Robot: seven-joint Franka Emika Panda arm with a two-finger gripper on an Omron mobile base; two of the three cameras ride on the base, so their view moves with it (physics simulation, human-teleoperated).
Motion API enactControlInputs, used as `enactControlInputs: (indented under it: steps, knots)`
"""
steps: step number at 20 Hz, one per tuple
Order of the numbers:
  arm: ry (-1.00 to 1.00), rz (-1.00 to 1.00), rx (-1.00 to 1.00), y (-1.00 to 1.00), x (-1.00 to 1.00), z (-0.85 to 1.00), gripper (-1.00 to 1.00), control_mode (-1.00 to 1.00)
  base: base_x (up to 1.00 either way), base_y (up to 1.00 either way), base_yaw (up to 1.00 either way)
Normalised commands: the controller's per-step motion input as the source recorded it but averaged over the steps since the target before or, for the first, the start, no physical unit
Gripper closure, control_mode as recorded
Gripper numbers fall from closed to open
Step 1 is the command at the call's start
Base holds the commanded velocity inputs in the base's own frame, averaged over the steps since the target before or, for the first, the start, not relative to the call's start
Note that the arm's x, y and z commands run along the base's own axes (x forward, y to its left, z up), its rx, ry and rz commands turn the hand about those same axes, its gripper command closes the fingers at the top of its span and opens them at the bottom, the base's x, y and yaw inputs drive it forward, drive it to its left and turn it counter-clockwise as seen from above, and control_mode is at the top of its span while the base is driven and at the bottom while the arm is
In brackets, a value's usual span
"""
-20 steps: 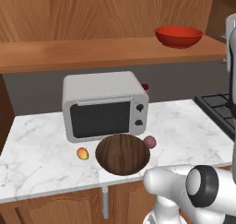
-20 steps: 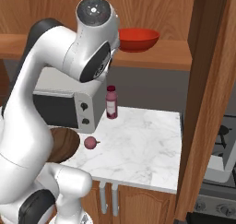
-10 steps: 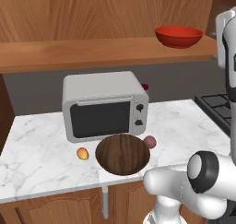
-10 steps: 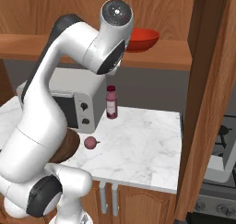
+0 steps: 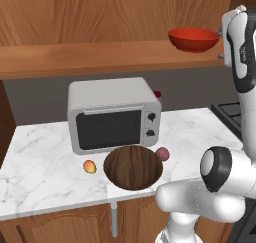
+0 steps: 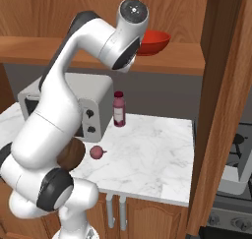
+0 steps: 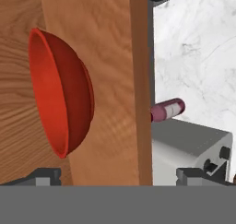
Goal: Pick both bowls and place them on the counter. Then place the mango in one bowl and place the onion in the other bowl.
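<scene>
The kitchen I was working in had a white marble counter (image 5: 45, 157) over brown cabinet doors and a long wooden shelf (image 5: 100, 57) above it. In the hand view my gripper (image 7: 119, 176) stood wide open with nothing between its fingertips (image 7: 44, 177), rolled sideways and pointed along the shelf at the red bowl (image 7: 60, 94), which sat near the shelf's right end, apart from the tips. From the left base view the arm's upper part reached up just beside the red bowl at the right edge of the picture. Below the shelf a grey microwave (image 5: 112, 114) stood at the back of the counter, with a small dark red bottle (image 6: 118, 109) just beside its right side. The wooden bowl (image 5: 133, 167) lay in front of the microwave, at the counter's front edge. The mango (image 5: 89, 166) rested on the marble just left of it, and the onion (image 5: 162, 154) close to its right rim. To the right of the onion the marble lay bare up to a tall wooden panel (image 6: 221, 95), and a stove (image 5: 232, 112) stood past that.
</scene>
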Motion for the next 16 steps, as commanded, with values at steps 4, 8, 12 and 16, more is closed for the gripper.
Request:
enactControlInputs:
  steps: [4, 8, 12, 16]
  knots:
    - [0.00, 0.00, 0.00, -0.02, 0.56, -0.02, -1.00, -1.00, 0.00, 0.00, 0.00]
    - [0.00, 0.00, 0.00, -0.06, 0.47, -0.12, -1.00, -1.00, 0.00, 0.00, 0.00]
    - [0.04, 0.00, 0.00, -0.11, 0.43, -0.13, -1.00, -1.00, 0.00, 0.00, 0.00]
    - [0.03, 0.00, 0.00, -0.15, 0.36, -0.07, -1.00, -1.00, 0.00, 0.00, 0.00]
